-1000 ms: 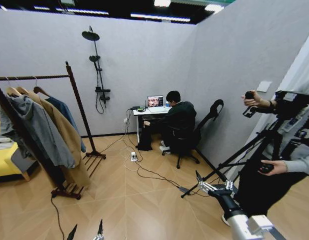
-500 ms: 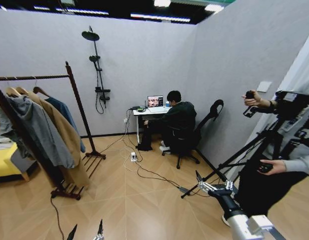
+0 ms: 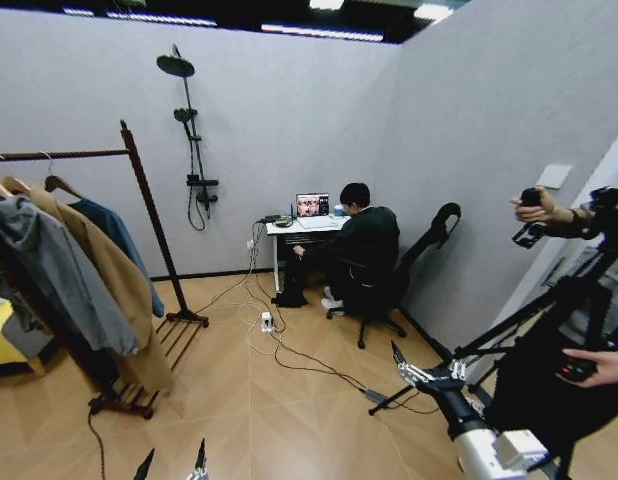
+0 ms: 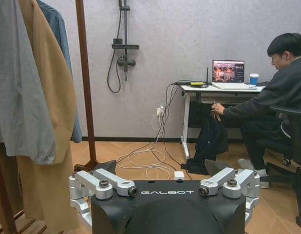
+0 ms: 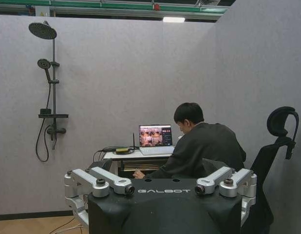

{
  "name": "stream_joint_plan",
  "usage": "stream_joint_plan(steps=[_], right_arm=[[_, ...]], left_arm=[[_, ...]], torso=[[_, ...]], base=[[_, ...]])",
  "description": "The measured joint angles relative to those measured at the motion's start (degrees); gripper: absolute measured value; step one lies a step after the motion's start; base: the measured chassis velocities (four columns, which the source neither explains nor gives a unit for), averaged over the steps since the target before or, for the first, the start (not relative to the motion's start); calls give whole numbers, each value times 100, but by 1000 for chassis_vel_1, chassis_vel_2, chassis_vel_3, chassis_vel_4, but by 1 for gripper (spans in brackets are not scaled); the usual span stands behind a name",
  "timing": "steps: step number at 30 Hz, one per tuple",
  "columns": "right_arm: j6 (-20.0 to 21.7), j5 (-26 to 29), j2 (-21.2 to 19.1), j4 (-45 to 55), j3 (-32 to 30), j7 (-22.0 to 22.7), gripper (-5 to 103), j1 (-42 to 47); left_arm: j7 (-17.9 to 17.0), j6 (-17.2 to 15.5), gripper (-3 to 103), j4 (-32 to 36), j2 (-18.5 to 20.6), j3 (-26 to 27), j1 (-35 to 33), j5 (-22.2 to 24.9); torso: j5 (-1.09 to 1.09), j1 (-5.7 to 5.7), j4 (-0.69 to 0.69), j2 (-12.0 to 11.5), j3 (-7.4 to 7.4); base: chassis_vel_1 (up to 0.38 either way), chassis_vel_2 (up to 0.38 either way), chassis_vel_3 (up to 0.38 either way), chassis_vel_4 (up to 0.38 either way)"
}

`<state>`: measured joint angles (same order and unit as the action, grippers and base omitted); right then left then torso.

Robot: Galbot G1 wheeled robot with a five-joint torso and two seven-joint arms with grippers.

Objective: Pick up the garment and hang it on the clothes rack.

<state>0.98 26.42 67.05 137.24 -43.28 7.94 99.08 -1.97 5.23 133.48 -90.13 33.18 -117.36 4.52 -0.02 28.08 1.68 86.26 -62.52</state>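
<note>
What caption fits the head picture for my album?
Robot's open left gripper hovers over floor near the clothes rack, the right gripper near the tripod.

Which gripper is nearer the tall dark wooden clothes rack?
Left. The left gripper sits low, just right of the clothes rack; the right gripper is far across the floor.

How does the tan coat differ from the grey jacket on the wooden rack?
The tan coat is light brown; the grey jacket is grey. The tan coat hangs lower, almost to the rack's base, while the grey jacket ends higher. In the head view, the grey jacket partly covers the tan coat. Both hang on the clothes rack.
</note>
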Motion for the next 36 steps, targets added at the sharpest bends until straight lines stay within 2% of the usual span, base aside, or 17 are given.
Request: stream_joint_plan(steps=[7,36], right_arm=[[0,0,0,0,0,0,100,1],[0,0,0,0,0,0,100,0]], left_arm=[[0,0,100,0,0,0,-1,0],[0,0,100,0,0,0,-1,0]], torso=[[3,-5,-1,1,1],[2,-5,-1,2,1]], base=[[-73,90,83,-62],[22,-24,-20,21]])
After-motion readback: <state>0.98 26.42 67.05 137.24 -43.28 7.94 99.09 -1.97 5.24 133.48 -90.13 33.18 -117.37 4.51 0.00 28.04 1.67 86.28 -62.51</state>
